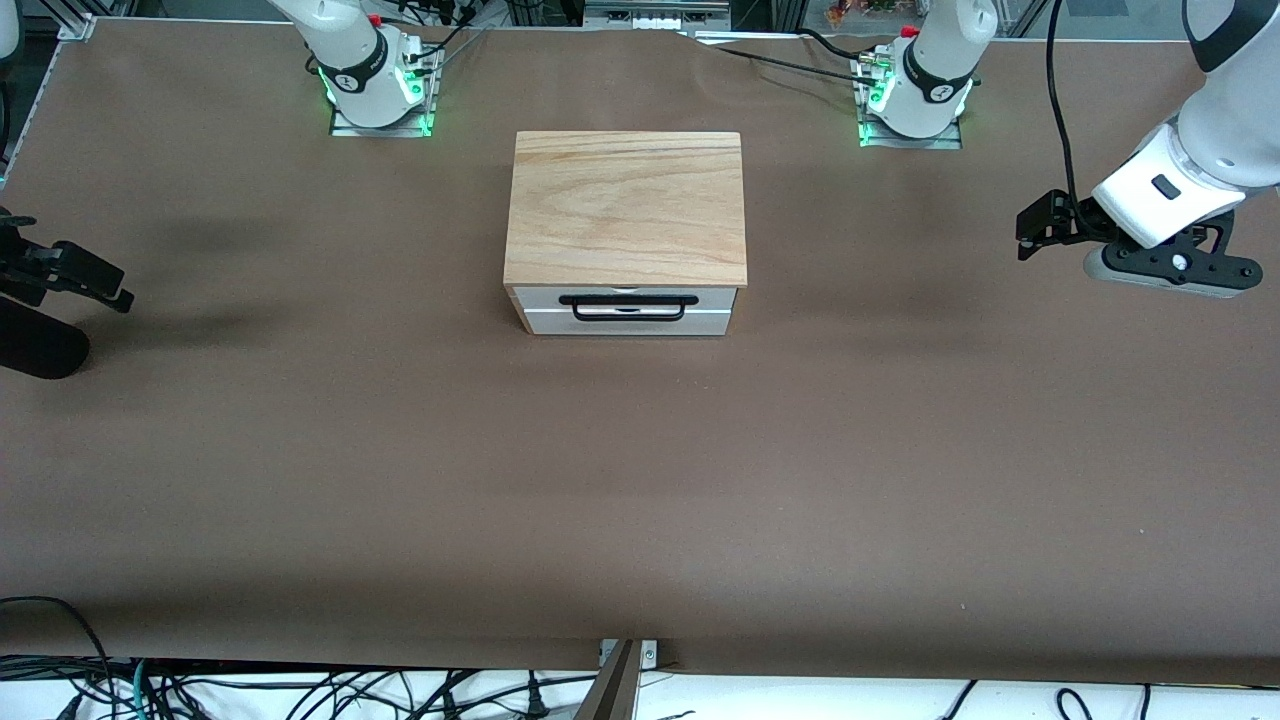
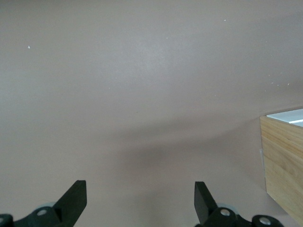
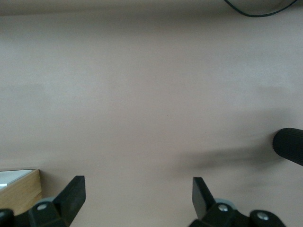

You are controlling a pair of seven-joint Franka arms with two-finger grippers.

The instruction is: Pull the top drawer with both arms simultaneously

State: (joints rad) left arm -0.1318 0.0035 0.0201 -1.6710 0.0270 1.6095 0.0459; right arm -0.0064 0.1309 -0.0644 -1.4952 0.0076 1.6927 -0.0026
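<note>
white top drawer (image 1: 626, 318), black handle (image 1: 628, 304)

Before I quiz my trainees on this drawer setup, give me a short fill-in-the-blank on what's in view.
1. The top drawer is fully ____.
2. Its black handle sits on the box face turned toward the ____ camera.
3. The left tool and right tool both have their fingers ____.
4. Both tools hang over bare ____, one toward each end, neither touching the box.

Missing words: shut; front; open; table

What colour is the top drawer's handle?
Black; the handle on the top drawer shows best in the front view.
</note>
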